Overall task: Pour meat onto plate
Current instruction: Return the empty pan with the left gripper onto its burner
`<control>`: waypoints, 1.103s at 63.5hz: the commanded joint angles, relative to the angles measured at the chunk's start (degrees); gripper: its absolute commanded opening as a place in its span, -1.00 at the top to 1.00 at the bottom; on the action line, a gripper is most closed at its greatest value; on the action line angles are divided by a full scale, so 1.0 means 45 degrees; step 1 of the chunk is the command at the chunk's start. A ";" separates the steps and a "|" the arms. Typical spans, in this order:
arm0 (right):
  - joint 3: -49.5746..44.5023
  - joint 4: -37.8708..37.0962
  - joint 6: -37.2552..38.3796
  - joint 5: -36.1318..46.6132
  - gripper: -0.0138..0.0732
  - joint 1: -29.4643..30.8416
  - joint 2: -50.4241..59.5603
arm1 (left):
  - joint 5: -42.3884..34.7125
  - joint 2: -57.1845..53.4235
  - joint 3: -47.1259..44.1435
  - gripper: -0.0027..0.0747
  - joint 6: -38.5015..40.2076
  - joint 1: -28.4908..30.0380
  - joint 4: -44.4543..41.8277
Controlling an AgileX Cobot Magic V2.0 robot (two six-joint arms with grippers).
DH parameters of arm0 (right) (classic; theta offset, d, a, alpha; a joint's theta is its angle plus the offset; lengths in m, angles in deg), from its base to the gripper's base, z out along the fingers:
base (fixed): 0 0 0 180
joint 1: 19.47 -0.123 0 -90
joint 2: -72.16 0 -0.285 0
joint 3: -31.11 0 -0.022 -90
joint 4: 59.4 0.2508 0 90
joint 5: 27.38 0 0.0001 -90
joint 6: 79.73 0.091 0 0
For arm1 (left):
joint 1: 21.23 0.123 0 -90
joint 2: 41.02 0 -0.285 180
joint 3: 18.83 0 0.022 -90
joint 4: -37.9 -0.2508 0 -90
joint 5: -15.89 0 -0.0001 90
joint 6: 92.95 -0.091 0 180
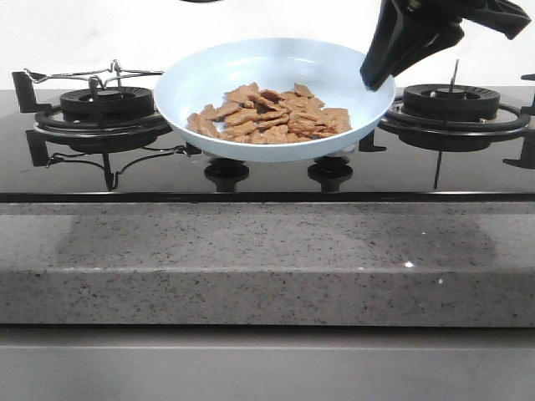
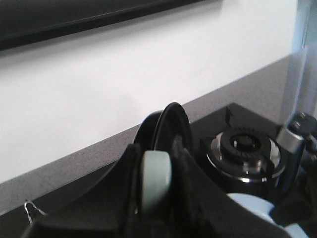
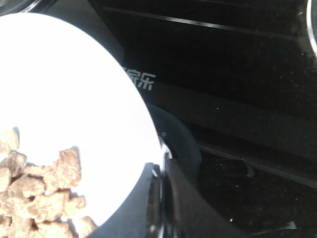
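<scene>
Right pincer (image 1: 378, 77) clamped on one plate (image 1: 201, 71) of heaped meat (image 1: 272, 114)

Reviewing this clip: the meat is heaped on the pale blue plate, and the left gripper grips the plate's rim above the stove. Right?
Not quite. The right gripper grips the plate rim, as the front view shows. The left gripper holds a pale handle beside a black pan instead. The meat is indeed heaped on the plate.

plate (image 1: 276, 71): smooth, glazed | hob (image 1: 267, 175): glossy black glass | counter (image 1: 267, 259): speckled stone | burners (image 1: 451, 102): matt metal
</scene>
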 commanded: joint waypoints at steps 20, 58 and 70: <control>0.0308 0.0362 -0.0023 0.0545 0.82 -0.0017 0.0480 | 0.3573 0.2632 0.0329 0.98 -0.0952 0.7561 1.1476; 0.0308 0.0362 -0.0023 0.0545 0.82 -0.0017 0.0480 | 0.6281 0.7411 0.0306 0.98 -0.0911 0.9063 1.5490; 0.0308 0.0362 -0.0023 0.0545 0.82 -0.0017 0.0480 | 0.6240 0.7478 0.0306 0.98 -0.0860 0.9063 1.4768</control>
